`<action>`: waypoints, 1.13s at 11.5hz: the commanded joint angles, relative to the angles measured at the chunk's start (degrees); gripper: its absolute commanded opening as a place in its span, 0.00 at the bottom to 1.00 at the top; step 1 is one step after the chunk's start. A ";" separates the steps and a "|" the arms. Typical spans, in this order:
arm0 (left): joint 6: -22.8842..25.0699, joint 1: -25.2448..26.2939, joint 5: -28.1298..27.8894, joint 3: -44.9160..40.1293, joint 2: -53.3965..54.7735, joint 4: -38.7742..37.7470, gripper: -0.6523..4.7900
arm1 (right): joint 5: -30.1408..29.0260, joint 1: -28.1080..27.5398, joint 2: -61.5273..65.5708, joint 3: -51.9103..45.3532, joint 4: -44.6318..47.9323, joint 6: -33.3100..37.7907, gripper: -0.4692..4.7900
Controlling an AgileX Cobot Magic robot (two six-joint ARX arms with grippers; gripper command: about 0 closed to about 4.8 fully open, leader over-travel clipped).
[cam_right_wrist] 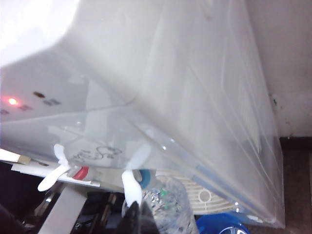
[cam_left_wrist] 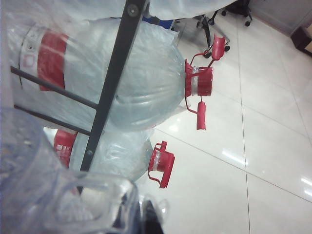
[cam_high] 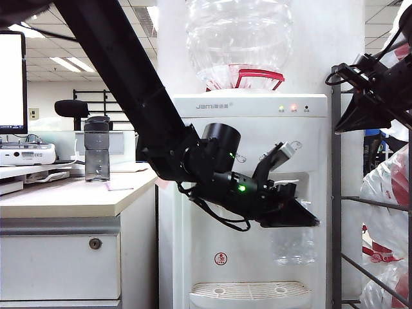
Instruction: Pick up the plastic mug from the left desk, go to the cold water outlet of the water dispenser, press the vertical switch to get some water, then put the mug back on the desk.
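The left gripper [cam_high: 297,217], clamped shut on the plastic mug [cam_high: 293,244], holds it in the water dispenser [cam_high: 193,193]'s recess below the cold water outlet [cam_right_wrist: 144,176] to catch water, while the closed, empty right gripper [cam_right_wrist: 139,214] holds still, well short of the vertical switch [cam_right_wrist: 130,186].

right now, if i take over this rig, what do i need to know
Left gripper: shut on the plastic mug, holding it in the water dispenser alcove, above the drip grille.
Right gripper: shut, empty, its fingers up and to the right of the vertical switch of the cold water outlet, not touching it.
Done: the mug is off the left desk and sits under the blue-banded tap.
Water in the mug: cannot tell.
Left: press the switch, fill, then return the mug to the desk, beside the grey bottle.
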 commanded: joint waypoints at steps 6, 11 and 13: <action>1.90 -0.20 4.13 -0.92 -3.58 2.12 0.11 | 0.00 -0.13 -0.61 0.13 1.20 0.09 0.08; 5.25 -0.44 3.21 -0.92 -3.52 -0.74 0.11 | -0.20 -0.15 -1.20 0.15 2.43 0.44 0.08; 5.66 -0.55 3.19 -0.92 -3.43 -0.76 0.11 | -0.26 -0.15 -1.20 0.15 2.38 0.50 0.08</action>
